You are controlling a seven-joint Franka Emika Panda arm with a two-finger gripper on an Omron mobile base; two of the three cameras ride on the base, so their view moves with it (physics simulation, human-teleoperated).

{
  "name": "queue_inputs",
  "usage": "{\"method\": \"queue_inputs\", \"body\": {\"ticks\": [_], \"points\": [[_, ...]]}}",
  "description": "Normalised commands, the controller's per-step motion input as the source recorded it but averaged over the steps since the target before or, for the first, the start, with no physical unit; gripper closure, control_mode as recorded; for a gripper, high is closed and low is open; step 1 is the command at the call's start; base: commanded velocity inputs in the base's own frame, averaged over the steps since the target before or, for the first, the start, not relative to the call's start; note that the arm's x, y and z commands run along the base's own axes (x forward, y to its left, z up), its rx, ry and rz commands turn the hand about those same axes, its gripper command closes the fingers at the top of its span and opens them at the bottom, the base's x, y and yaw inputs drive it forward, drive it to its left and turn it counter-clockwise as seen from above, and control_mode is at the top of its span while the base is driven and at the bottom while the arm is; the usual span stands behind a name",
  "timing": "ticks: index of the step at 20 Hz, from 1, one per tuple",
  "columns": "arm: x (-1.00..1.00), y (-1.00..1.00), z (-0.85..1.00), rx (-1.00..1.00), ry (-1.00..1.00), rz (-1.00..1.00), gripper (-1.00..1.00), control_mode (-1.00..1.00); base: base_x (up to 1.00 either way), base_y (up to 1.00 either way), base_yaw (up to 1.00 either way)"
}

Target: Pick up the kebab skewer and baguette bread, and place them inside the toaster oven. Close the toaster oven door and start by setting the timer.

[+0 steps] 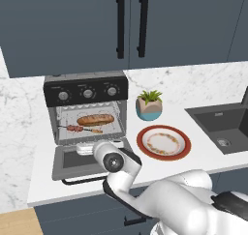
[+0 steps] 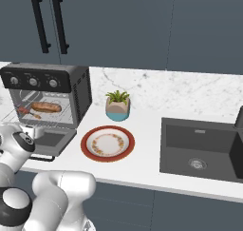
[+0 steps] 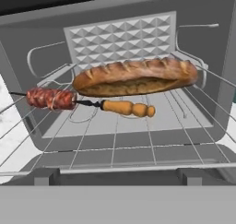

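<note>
Left base view. Toaster oven stands on the counter under the dark cabinets, its door dropped flat toward the robot. Baguette bread lies on the wire rack, kebab skewer just in front of it; both are already inside, so loading looks done. The hand sits low over the lowered door, probably placed at the front of the pulled-out rack to push it in. Gripper fingers are hidden behind the wrist here. The empty plate beside the oven likely served as the pickup spot. Potted plant and sink stand off to the right, out of the way.

Right base view. The oven is seen at an angle; bread and skewer are small, and the oven's left side touches the frame edge. The door is partly covered by the arm. Knobs are readable as three, their markings not.

Hand view. The camera looks straight into the cavity: baguette rests across the rack, the skewer just touching its front, meat chunks to the left, bare handle to the right. The fingertips stay out of frame; going by the wide-spread jaws, nothing is held. The door shows as a grey edge at the bottom; its handle is out of sight.
</note>
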Motion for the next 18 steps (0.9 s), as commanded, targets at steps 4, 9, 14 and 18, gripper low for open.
{"method": "queue_inputs", "body": {"ticks": [4, 9, 14, 18], "points": [[0.21, 0.0, 0.0, 0.0, 0.0, 0.0, -1.0, -1.0, 0.0, 0.0, 0.0], [0.19, 0.0, 0.0, 0.0, 0.0, 0.0, -1.0, -1.0, 0.0, 0.0, 0.0], [0.19, 0.0, 0.0, 0.0, 0.0, 0.0, -1.0, -1.0, 0.0, 0.0, 0.0], [0.2, 0.0, 0.03, 0.0, 0.0, 0.0, -1.0, -1.0, 0.0, 0.0, 0.0]]}}
